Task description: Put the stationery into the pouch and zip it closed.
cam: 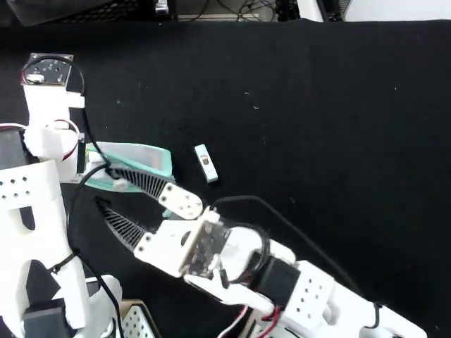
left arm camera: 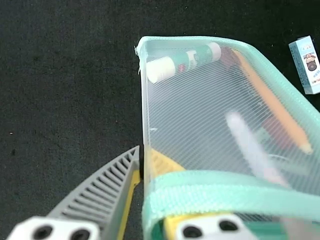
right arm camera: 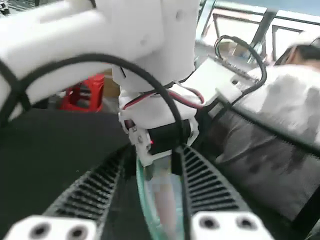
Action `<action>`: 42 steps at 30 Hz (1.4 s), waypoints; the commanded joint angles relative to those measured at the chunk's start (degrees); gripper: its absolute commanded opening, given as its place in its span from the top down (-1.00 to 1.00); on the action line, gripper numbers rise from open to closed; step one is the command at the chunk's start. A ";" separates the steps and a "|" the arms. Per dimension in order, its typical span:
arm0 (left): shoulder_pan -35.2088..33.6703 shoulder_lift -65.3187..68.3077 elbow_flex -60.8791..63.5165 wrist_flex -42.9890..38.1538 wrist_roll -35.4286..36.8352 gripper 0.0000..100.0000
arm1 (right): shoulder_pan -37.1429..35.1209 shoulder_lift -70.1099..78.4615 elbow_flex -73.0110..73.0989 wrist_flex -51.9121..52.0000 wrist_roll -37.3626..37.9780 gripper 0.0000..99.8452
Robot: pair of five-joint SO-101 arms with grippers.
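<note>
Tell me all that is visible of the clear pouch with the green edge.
The translucent ribbed plastic pouch with mint-green trim lies on the black table. Inside show an orange pencil, a white-capped glue stick and a pale pen. The left claw grips one end; the open right claw's finger lies over its side.

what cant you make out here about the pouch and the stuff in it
High view: pouch zip hidden under the right hand and left arm.
Left wrist view: pale item blurred behind mesh; small box cut by the edge.
Right wrist view: pouch blurred, far part behind the left arm.
</note>
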 commanded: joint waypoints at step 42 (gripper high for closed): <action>0.31 -0.97 1.19 0.09 0.09 0.94 | 32.97 63.69 -24.66 17.93 -16.88 0.64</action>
